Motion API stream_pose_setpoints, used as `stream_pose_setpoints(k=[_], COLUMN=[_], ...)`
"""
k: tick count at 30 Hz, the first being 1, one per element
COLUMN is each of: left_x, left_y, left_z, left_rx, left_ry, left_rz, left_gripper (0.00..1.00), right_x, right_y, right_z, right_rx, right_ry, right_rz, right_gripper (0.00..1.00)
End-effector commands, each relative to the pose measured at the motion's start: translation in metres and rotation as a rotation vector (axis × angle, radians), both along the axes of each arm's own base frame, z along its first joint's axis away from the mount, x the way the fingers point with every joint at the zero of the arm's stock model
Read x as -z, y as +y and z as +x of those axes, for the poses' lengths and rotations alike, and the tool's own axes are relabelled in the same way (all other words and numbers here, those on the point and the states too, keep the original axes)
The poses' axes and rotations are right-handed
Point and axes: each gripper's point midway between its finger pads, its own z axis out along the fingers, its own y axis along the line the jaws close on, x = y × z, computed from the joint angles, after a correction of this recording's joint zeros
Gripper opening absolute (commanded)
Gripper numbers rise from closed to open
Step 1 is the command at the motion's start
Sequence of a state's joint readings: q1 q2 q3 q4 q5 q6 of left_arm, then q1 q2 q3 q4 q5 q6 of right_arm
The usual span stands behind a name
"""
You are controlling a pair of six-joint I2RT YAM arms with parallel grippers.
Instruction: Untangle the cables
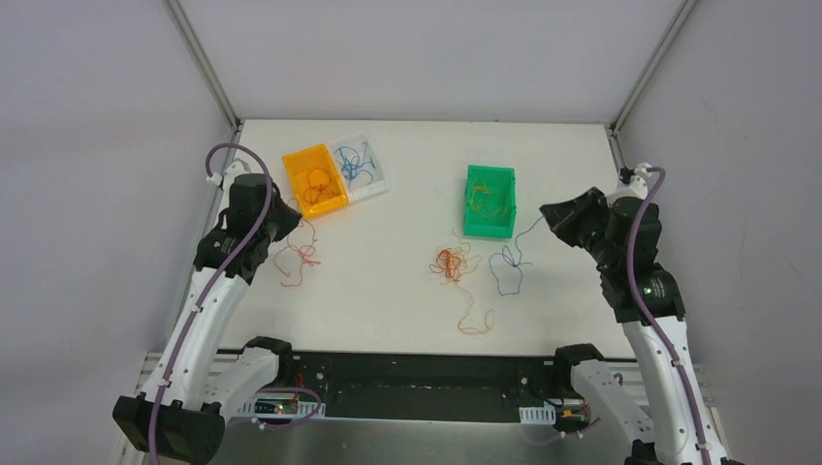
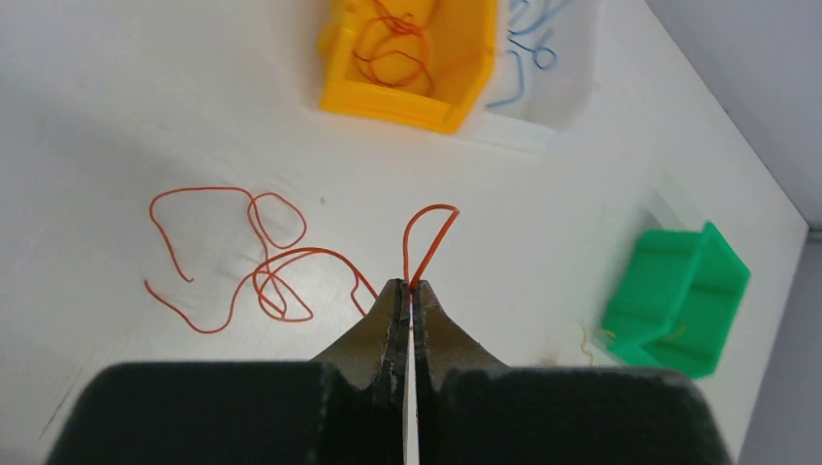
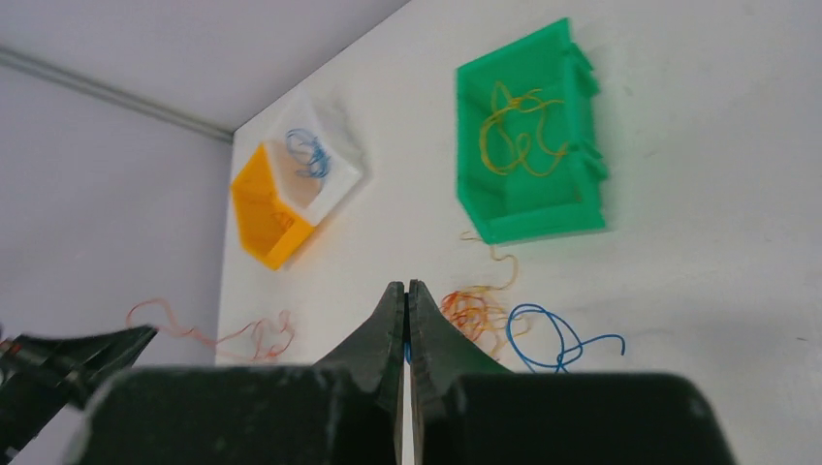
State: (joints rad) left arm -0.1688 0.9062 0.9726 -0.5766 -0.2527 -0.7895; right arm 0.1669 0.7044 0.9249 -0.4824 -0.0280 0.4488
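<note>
My left gripper [image 1: 294,219] [image 2: 410,287] is shut on an orange-red cable [image 2: 264,274]. A small loop of it stands up past the tips and the rest trails on the table [image 1: 296,255]. My right gripper [image 1: 549,214] [image 3: 405,289] is shut on a blue cable [image 1: 507,272]. The blue cable runs from the jaws down to a loop on the table [image 3: 549,338]. A tangle of orange-red and yellow cables [image 1: 450,263] [image 3: 473,310] lies mid-table beside the blue loop. A yellow strand [image 1: 475,324] trails from it towards the near edge.
An orange bin [image 1: 315,180] holds orange-red cables. The clear bin [image 1: 362,165] beside it holds blue ones. A green bin [image 1: 489,201] [image 3: 528,136] holds yellow ones. Grey walls close in the table at the back, left and right. The left gripper's tip shows in the right wrist view [image 3: 82,358].
</note>
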Motion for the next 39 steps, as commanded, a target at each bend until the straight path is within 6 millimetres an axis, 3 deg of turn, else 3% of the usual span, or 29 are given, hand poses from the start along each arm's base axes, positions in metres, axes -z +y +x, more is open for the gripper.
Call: stream_pose_setpoints(k=[1, 4, 9, 13, 19, 29, 33, 36, 39], left_x=[-0.052, -0.064, -0.060, -0.054, -0.052, -0.038, -0.036, -0.037, -0.037], left_y=[-0.038, -0.031, -0.019, -0.020, -0.020, -0.013, -0.011, -0.011, -0.011], left_z=[0.005, 0.001, -0.009, -0.015, -0.022, -0.033, -0.033, -0.032, -0.031], left_rx=[0.224, 0.197, 0.151, 0.159, 0.190, 0.201, 0.201, 0.202, 0.203], left_ry=[-0.138, -0.181, -0.198, -0.198, -0.209, -0.200, -0.191, -0.187, -0.182], left_rz=[-0.030, -0.013, 0.015, 0.006, 0.032, 0.092, 0.105, 0.110, 0.112], left_gripper=[0.00, 0.00, 0.00, 0.00, 0.00, 0.00, 0.00, 0.00, 0.00], right_x=[-0.078, -0.108, -0.146, -0.164, -0.170, -0.155, -0.136, -0.105, -0.049], right_y=[0.054, 0.075, 0.114, 0.149, 0.206, 0.298, 0.336, 0.361, 0.378], right_z=[-0.007, -0.004, 0.012, 0.036, 0.083, 0.174, 0.216, 0.244, 0.266], right_rx=[-0.286, -0.363, -0.453, -0.513, -0.571, -0.627, -0.629, -0.626, -0.612], right_ry=[-0.172, -0.227, -0.273, -0.291, -0.289, -0.307, -0.330, -0.344, -0.274], right_rz=[0.065, 0.060, 0.058, 0.074, 0.087, 0.116, 0.140, 0.155, 0.156], right_gripper=[0.00, 0.00, 0.00, 0.00, 0.00, 0.00, 0.00, 0.00, 0.00])
